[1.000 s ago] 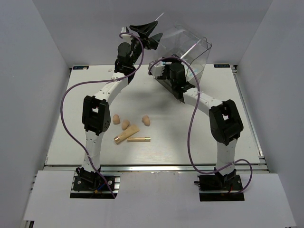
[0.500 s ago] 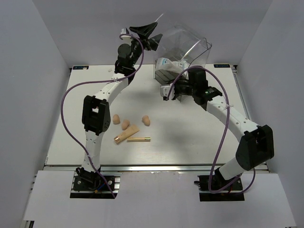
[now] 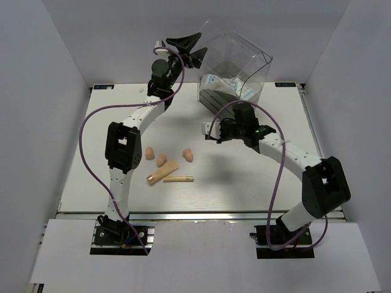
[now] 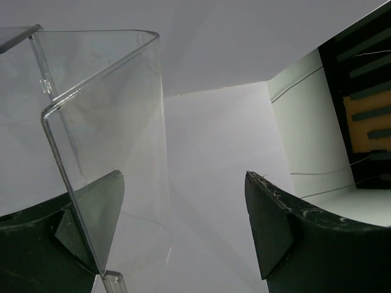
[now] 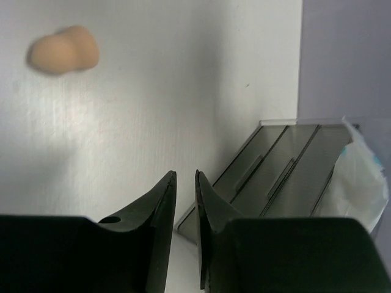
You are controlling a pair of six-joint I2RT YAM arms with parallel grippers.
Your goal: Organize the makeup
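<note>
Pulled back from the clear box (image 3: 235, 64), the right gripper (image 3: 211, 129) now hovers empty with its fingers nearly together. The left gripper (image 3: 183, 46), fingers spread, sits at the box's raised wall, and the packets (image 3: 229, 84) lie inside. The right claw should open wide before dropping on the nearest sponge (image 3: 188, 155), near the tube (image 3: 164, 173) and stick (image 3: 179, 179) on the matte white table (image 3: 256, 177) between pale walls (image 3: 55, 49).

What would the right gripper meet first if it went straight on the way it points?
Probably the bare table, though depth is unclear: the right gripper points between the peach sponge and the clear drawer box.
</note>
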